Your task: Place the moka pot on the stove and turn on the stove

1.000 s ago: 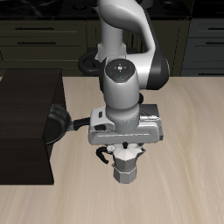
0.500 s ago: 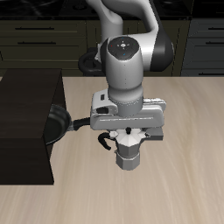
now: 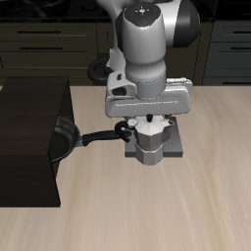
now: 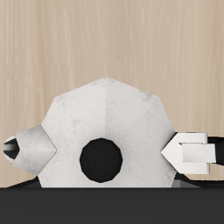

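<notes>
The small silver faceted metal moka pot (image 3: 149,144) with its black curved side handle hangs clamped in the two-finger gripper (image 3: 147,120) of the white and grey Franka arm (image 3: 149,44); in the wrist view the gripper (image 4: 103,150) has one finger pressed to each side of the pot's pale faceted lid, whose round black knob (image 4: 101,158) sits midway between them; the moka pot (image 4: 107,131) stands upright in the grip. In the exterior view the pot is over the flat dark grey stove (image 3: 173,149), a low slab on the pale wooden counter (image 3: 186,206), roughly midway between the counter's front and back edges; whether the pot's base touches the stove or hangs just above it cannot be told, since the pot itself hides the middle of the slab. A black frying pan (image 3: 65,136) lies beside the stove, its bowl at the edge of a tall black box (image 3: 29,137) that stands along the counter's side edge; its long black handle reaches toward the pot's handle and ends just beside it. Dark cabinet fronts (image 3: 49,39) run behind the counter's back edge.
</notes>
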Motion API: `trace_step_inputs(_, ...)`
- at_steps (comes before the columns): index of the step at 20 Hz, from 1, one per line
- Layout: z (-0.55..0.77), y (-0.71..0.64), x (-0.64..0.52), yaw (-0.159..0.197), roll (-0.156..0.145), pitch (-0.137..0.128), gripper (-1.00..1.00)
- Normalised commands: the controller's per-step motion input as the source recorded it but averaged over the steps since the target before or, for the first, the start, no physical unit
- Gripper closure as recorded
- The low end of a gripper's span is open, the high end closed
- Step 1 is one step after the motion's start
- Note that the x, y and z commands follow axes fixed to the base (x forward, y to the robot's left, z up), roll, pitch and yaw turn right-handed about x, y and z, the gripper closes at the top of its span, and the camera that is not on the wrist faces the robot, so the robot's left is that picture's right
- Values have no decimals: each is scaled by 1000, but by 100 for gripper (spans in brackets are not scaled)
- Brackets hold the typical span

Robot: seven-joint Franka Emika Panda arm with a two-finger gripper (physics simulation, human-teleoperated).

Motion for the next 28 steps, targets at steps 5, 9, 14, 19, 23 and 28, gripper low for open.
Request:
trace_step_inputs(5, 468, 36, -303, 6, 18, -50, 100)
trace_step_inputs(9, 348, -6, -288, -1, -5, -28, 100)
trace_step_inputs(14, 245, -2, -273, -15, 9, -3, 100)
trace_step_inputs(19, 162, -2, -243, -8, 6, -23, 100)
trace_step_inputs(23, 77, -183, -127, -35, -41, 6, 100)
trace_step_inputs(28, 66, -6, -226, 0, 10, -12, 100)
